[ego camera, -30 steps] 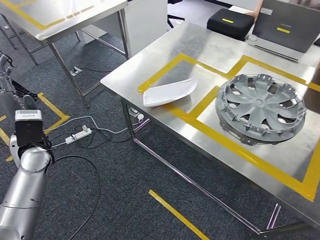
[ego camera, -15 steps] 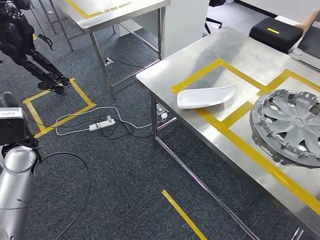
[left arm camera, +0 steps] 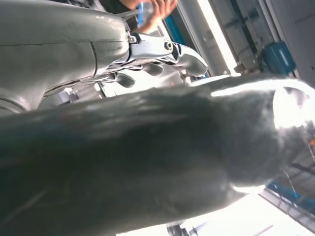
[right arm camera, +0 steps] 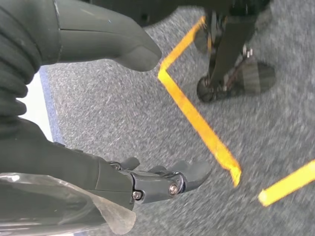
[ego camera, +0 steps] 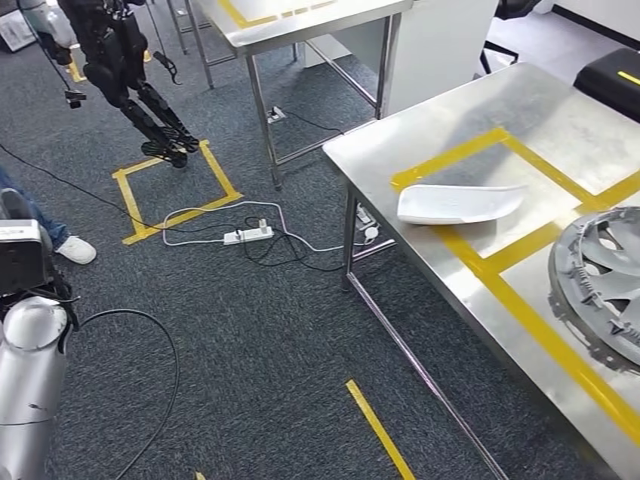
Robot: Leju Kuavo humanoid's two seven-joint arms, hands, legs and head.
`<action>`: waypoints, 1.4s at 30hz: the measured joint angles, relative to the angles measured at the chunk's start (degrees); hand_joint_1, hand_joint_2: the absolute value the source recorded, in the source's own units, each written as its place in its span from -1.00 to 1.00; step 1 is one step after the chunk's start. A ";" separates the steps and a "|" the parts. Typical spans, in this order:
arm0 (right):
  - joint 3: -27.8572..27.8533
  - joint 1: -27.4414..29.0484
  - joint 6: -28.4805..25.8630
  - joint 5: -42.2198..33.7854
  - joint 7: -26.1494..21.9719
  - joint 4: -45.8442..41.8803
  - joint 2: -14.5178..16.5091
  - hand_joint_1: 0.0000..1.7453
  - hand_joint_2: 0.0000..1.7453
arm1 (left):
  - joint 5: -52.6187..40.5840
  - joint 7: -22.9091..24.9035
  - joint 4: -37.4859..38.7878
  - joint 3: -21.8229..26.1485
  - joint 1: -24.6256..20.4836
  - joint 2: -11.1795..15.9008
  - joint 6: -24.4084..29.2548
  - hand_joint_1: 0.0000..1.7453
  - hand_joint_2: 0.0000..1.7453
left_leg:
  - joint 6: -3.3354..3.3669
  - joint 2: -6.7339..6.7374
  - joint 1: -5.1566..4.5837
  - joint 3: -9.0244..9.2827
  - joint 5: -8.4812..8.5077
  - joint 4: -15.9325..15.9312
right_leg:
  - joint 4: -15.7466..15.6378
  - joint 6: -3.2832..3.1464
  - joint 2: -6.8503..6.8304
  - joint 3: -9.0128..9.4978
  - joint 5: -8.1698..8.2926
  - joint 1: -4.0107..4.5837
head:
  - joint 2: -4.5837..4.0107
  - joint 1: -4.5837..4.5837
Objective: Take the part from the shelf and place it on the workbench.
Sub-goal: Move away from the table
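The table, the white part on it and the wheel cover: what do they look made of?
Table: probably stainless steel, brushed, with dull blurred reflections and thin metal legs. White part: likely plastic, smooth and slightly glossy, a thin curved shell; painted metal is possible. Wheel cover: looks like moulded grey plastic, matte, with broad spokes and clips along its rim.

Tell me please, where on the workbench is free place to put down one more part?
The workbench has bare steel inside the taped square behind the white part, toward the black case. The corner outside the yellow tape, near the table leg, is also free. It is crowded at the right edge, where the grey wheel cover fills its square.
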 joint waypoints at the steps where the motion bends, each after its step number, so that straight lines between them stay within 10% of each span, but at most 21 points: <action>1: 0.00 -0.02 0.07 0.04 -0.02 0.00 0.00 -1.00 1.00 | 0.00 0.00 -0.08 -0.01 -0.10 -0.01 -0.03 -1.00 -1.00 | 0.27 1.05 -0.21 1.48 0.77 -2.91 | 0.07 0.31 -0.56 0.07 -0.18 0.15 | 0.00 0.03; 5: 0.00 -0.16 0.49 0.13 -0.07 0.00 0.00 -1.00 1.00 | 0.08 0.09 -0.24 0.03 -0.31 0.07 -0.21 -1.00 -1.00 | 1.69 0.60 -0.70 2.14 0.96 -5.49 | 0.23 1.47 -2.09 0.26 -0.84 0.28 | 0.00 0.08; 9: 0.00 -0.22 0.78 0.16 -0.08 0.02 0.01 -1.00 1.00 | 0.08 0.13 -0.26 0.07 -0.69 0.08 -0.27 -1.00 -1.00 | 2.87 -1.71 -0.49 2.14 1.29 -5.83 | 9.87 2.09 3.37 -4.62 -6.00 -0.14 | 0.00 0.41; 12: 0.00 0.11 0.88 0.15 -0.07 0.02 0.02 -1.00 1.00 | 0.08 0.13 -0.24 0.04 -0.58 -0.05 -0.30 -1.00 -1.00 | 3.10 -3.92 -0.77 2.10 1.30 -5.77 | 16.80 1.89 4.33 -8.92 -7.09 -0.10 | 0.00 0.47; 16: 0.00 0.00 0.90 0.05 -0.07 0.02 0.00 -1.00 1.00 | 0.10 0.13 -0.25 0.05 -0.60 -0.10 -0.30 -1.00 -1.00 | 2.92 -6.84 -0.82 2.07 1.34 -5.53 | 4.20 0.87 8.16 -3.86 0.37 -0.26 | 0.00 0.44; 18: -0.01 -0.06 0.98 0.01 -0.05 0.02 0.01 -1.00 1.00 | 0.13 0.14 -0.25 0.07 -0.62 -0.09 -0.28 -1.00 -1.00 | 2.35 -8.11 -0.54 1.55 1.54 -5.41 | 1.33 0.69 10.29 -2.41 0.87 -0.33 | 0.00 0.44; 21: 0.00 -0.05 1.01 0.00 0.00 0.02 0.02 -1.00 1.00 | 0.16 0.15 -0.26 0.33 -0.30 0.19 -0.27 -1.00 -1.00 | 1.25 -8.61 -0.28 0.93 1.41 -5.03 | 0.41 0.21 8.65 -1.72 1.14 -0.35 | 0.00 0.38; 24: -0.01 0.07 0.98 0.02 -0.12 0.02 0.01 -1.00 1.00 | 0.16 0.15 -0.25 0.53 -0.19 0.37 -0.45 -1.00 -1.00 | 0.55 -4.01 -0.42 -2.24 -2.82 2.29 | -0.14 -0.39 6.10 -1.15 1.23 -0.32 | 0.00 0.20; 27: -0.01 0.14 0.97 0.14 -0.28 0.00 0.00 -1.00 1.00 | 0.11 0.15 -0.21 0.47 0.55 0.14 -0.82 -1.00 -1.00 | -0.07 -2.45 0.00 -5.57 -5.21 9.75 | -0.10 -0.59 3.36 -1.01 0.93 -0.17 | 0.00 0.16; 31: 0.00 0.02 1.08 0.19 -0.59 0.01 0.00 -1.00 1.00 | -0.07 0.15 -0.20 0.34 0.84 -0.07 -1.05 -1.00 -1.00 | -0.02 0.73 -0.07 0.62 0.43 -1.92 | 0.07 0.03 0.51 -0.53 0.26 0.05 | 0.00 0.12; 35: 0.00 -0.13 1.17 0.22 -0.66 0.02 0.00 -1.00 1.00 | -0.46 0.17 -0.19 0.20 1.09 -0.26 -1.28 -1.00 -1.00 | 1.34 0.88 -0.65 2.15 0.93 -5.48 | 0.24 1.12 -1.66 -0.09 -0.51 0.34 | 0.00 0.19; 38: 0.01 -0.41 1.36 0.34 -0.72 0.02 0.01 -1.00 1.00 | -0.62 0.17 -0.19 0.08 0.94 -0.32 -1.36 -1.00 -1.00 | 2.33 -0.74 -0.36 2.24 1.16 -5.74 | 4.25 1.86 1.73 -2.00 -3.18 -0.13 | 0.00 0.36; 42: 0.02 -0.10 1.65 0.56 -0.76 0.02 0.01 -1.00 1.00 | -0.91 0.21 -0.03 -0.34 0.99 -0.74 -1.55 -1.00 -1.00 | 2.81 -3.38 -0.49 2.20 1.15 -5.69 | 17.03 1.88 4.31 -9.20 -7.29 -0.16 | 0.00 0.54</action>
